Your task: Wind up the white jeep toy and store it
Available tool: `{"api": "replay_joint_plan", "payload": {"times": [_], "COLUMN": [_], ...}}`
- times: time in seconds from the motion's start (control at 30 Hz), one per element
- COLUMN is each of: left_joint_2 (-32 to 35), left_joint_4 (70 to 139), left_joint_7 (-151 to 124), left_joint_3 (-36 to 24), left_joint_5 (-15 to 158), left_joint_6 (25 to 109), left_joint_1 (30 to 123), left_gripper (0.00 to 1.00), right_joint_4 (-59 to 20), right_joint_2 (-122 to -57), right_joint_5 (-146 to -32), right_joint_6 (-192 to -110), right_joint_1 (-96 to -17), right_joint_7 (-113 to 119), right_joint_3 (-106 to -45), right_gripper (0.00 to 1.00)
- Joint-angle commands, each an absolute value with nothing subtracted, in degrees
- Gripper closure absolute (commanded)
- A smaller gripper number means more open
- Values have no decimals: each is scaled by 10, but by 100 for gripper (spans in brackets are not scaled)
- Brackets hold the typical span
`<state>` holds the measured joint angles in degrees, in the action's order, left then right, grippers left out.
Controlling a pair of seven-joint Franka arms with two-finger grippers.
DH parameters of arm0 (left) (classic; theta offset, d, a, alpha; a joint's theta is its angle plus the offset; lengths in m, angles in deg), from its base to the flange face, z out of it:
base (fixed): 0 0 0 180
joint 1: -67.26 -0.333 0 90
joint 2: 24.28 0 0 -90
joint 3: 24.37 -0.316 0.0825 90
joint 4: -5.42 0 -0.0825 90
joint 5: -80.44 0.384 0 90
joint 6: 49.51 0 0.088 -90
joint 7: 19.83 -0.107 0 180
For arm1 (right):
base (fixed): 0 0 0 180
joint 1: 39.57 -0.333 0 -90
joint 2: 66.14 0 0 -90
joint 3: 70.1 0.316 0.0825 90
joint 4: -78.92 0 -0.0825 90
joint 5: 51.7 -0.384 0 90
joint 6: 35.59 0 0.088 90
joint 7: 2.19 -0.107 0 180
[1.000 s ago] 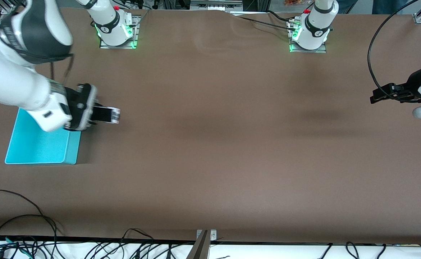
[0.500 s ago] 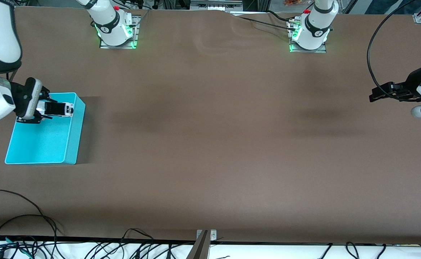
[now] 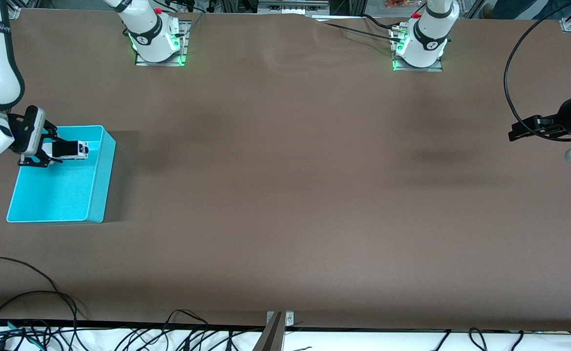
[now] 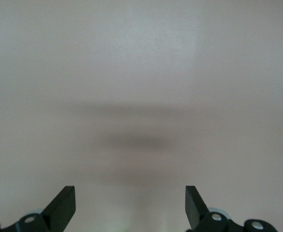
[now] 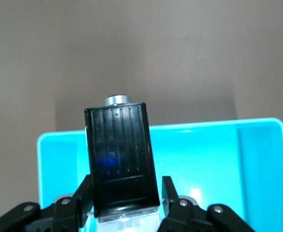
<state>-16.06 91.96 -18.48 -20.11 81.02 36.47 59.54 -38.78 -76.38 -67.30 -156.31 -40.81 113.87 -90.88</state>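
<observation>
Right gripper [image 3: 56, 150], fingers pinching white jeep toy [image 3: 70, 149], moved from desk [image 3: 285, 195] to over cyan bin [image 3: 97, 204], 9 o'clock; release pending. Left gripper [image 3: 521, 130] waited, fingers spread.

Bin [image 3: 97, 190] interior is bare under the right gripper [image 3: 66, 148] w/ the jeep [image 3: 70, 149]; only its walls hem it. Left gripper [image 3: 521, 130] waits over bare table [image 3: 285, 195], fingers apart.

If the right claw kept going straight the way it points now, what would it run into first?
The right claw, shut on the white jeep toy, is over the cyan bin and points down at its floor. The toy's front would probably meet that floor first.
</observation>
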Motion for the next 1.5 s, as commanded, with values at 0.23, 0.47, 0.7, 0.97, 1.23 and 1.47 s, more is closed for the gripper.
{"api": "replay_joint_plan", "payload": {"times": [0.23, 0.47, 0.7, 0.97, 1.23, 1.47], "left_joint_2": [-150, -150, -150, -149, -150, -150], "left_joint_4": [901, 901, 902, 902, 901, 901], "left_joint_7": [-186, -186, -186, -186, -186, -186], "left_joint_3": [-197, -197, -197, -197, -197, -195], "left_joint_5": [829, 828, 828, 828, 829, 838], "left_joint_6": [376, 376, 376, 376, 376, 376], "left_joint_1": [598, 597, 594, 594, 596, 600], "left_gripper": [0, 0, 0, 0, 0, 0], "right_joint_4": [-388, -388, -388, -388, -387, -381], "right_joint_2": [-827, -854, -883, -910, -917, -911], "right_joint_5": [-712, -736, -757, -764, -767, -766], "right_joint_6": [-1599, -1604, -1614, -1620, -1615, -1599], "right_joint_1": [-369, -350, -339, -331, -330, -331], "right_joint_7": [1203, 1245, 1273, 1274, 1274, 1275], "right_joint_3": [-909, -909, -909, -909, -909, -907], "right_gripper": [100, 100, 100, 95, 17, 0]}}
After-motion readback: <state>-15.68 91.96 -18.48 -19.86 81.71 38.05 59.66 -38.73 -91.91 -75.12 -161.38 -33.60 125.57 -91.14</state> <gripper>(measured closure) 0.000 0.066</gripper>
